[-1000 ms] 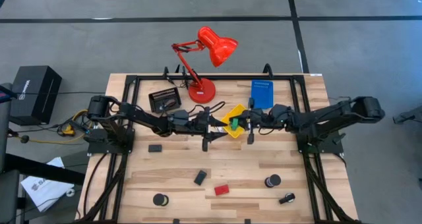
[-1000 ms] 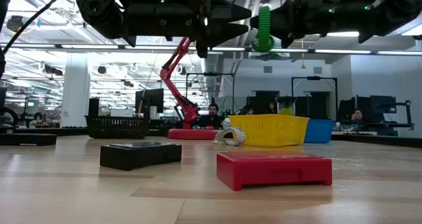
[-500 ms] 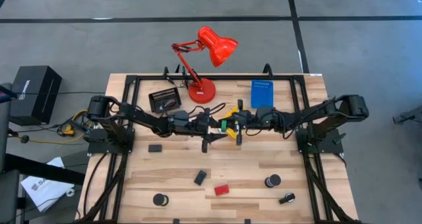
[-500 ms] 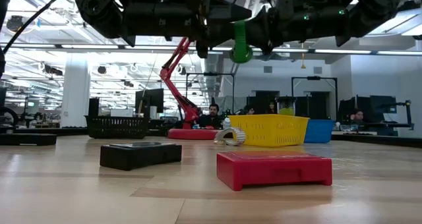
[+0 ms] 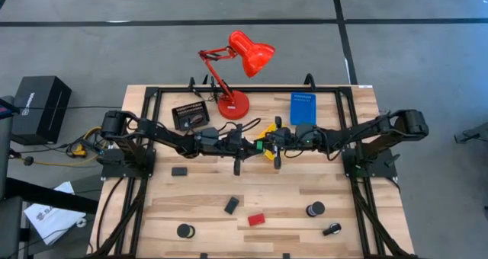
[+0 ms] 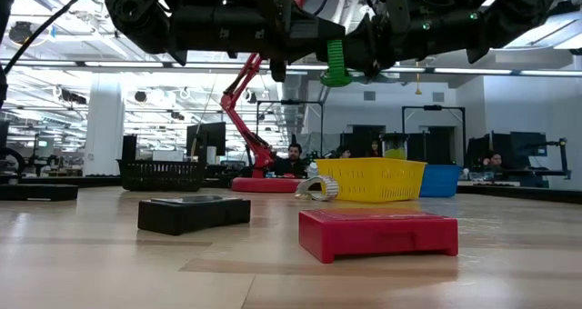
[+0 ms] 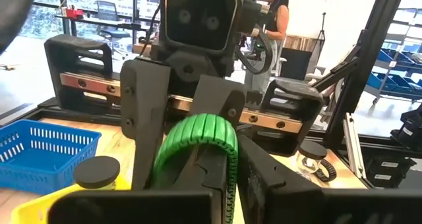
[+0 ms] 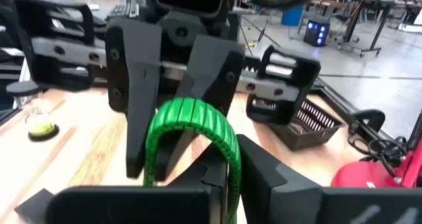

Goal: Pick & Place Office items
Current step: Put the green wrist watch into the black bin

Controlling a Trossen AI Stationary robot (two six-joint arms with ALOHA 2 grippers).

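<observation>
A green ribbed cylinder [image 5: 259,144] [image 6: 336,64] hangs in the air over the middle of the table, just in front of the yellow tray [image 5: 272,129]. My left gripper [image 5: 252,144] reaches it from the table's left and my right gripper [image 5: 268,144] from the table's right. The two stand tip to tip, each shut on the cylinder. In each wrist view the cylinder [image 7: 198,145] [image 8: 191,135] shows as a green arch between that arm's own fingers and the other arm's. Other office items lie on the table's near half. My left gripper pinches the green cylinder's ribbed wall [image 7: 229,184] between its two fingers. It comes in level from the table's left. The cylinder is lifted clear of the table. My right gripper pinches the ribbed wall [image 8: 232,174] on the opposite side between its two fingers. It comes in nearly level from the table's right. The cylinder stands between the two grippers, clear of everything below.
A red block [image 5: 256,219], two black blocks [image 5: 180,170] [image 5: 231,205], two clear jars with black lids and a clip [image 5: 331,229] lie on the near half. A black tray [image 5: 190,116], red lamp [image 5: 232,105] and blue tray [image 5: 302,108] stand at the far edge.
My right gripper has carried the green cylinder toward the table's left, up to my left gripper's tips, dipping slightly. My left gripper has stayed in place and has shut on the cylinder. The cylinder stays lifted clear of the table.
</observation>
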